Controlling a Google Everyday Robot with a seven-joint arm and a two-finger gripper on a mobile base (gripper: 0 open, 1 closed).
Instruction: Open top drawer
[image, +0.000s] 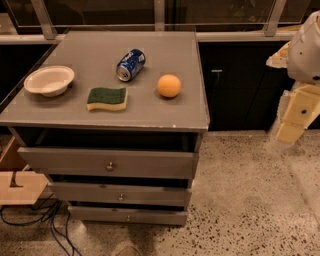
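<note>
The top drawer (107, 162) is the widest and tallest of three grey drawer fronts under the grey cabinet top (150, 112), with a small round metal knob (110, 166) at its centre. A dark gap shows between its upper edge and the cabinet top. The shorter middle drawer (120, 194) and the thin bottom drawer (127, 216) sit below it. My gripper (292, 122) hangs at the far right edge of the view, well to the right of the cabinet and apart from the drawer, under the white arm housing (306, 50). It holds nothing that I can see.
On the cabinet top are a white bowl (49, 80), a green-and-yellow sponge (107, 98), a blue can (130, 64) lying on its side and an orange (169, 85). Cables (50, 222) lie on the floor at the left beside a wooden piece (17, 185). Dark cabinets (240, 85) stand behind.
</note>
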